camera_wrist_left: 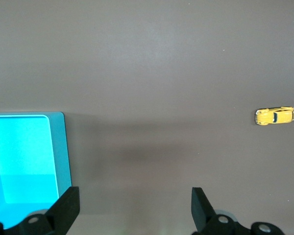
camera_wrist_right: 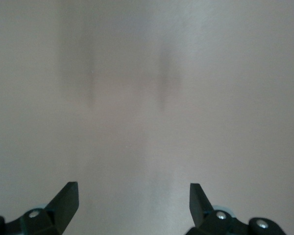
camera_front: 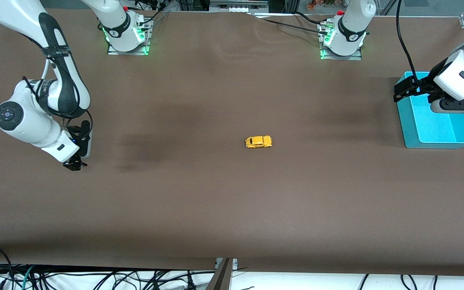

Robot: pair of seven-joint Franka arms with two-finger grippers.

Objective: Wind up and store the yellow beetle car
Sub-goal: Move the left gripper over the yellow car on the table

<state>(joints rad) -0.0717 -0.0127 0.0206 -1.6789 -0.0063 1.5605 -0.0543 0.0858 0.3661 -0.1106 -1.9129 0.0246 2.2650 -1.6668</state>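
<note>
The yellow beetle car (camera_front: 258,141) stands on its wheels near the middle of the brown table, side-on to the front camera. It also shows small in the left wrist view (camera_wrist_left: 275,116). My left gripper (camera_front: 407,90) (camera_wrist_left: 135,205) hangs open and empty over the corner of the teal bin (camera_front: 437,121) (camera_wrist_left: 24,161), well away from the car. At the right arm's end of the table, my right gripper (camera_front: 75,163) (camera_wrist_right: 134,200) hovers open over bare table, with nothing between its fingers. The right wrist view shows only tabletop.
The teal bin is open-topped and looks empty; it sits at the left arm's end of the table. Both arm bases (camera_front: 127,36) (camera_front: 342,40) stand along the table's edge farthest from the front camera. Cables (camera_front: 95,278) hang below the near edge.
</note>
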